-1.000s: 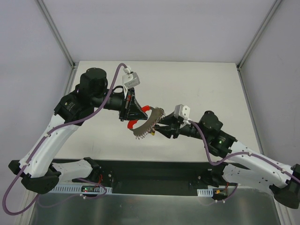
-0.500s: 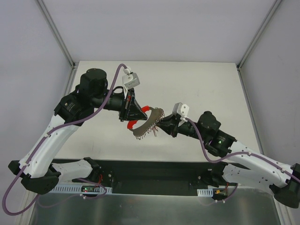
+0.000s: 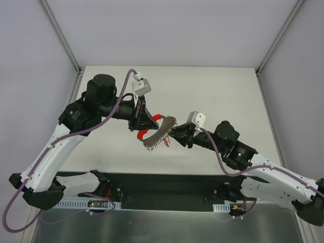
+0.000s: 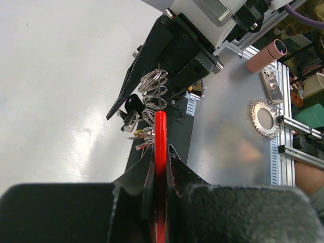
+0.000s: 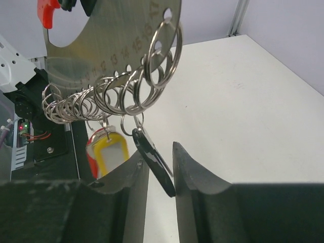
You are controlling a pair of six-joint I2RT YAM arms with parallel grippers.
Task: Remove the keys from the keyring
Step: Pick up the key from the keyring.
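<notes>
- The left hand (image 4: 160, 152) is clamped tight on the red plastic piece (image 4: 160, 129) of the keyring (image 3: 157, 134), which it holds in the air above the pale worktop (image 3: 217, 91).
- From above, the keyring sits between the two arms. Its curved grey metal plate (image 5: 111, 45) stretches from the left hand towards the right hand (image 3: 174, 134).
- The right wrist camera shows a row of numbered holes along the plate's edge, with a crowd of silvery split rings (image 5: 126, 86) hanging through them.
- The keys (image 4: 130, 120) dangle in a small jagged bunch under the rings, just beside the red piece and well above the worktop.
- A yellow-framed tag with a red one behind it hangs from one ring, next to the right hand's near finger.
- The right hand's fingers (image 5: 190, 172) stand a little apart, tips pointing up at the rings.
- A flat black tab (image 5: 147, 144) hangs from a ring and slants down into the gap between those fingers. They are not pinching it.
- In the left wrist view the right hand appears as a dark wedge just behind the rings.
</notes>
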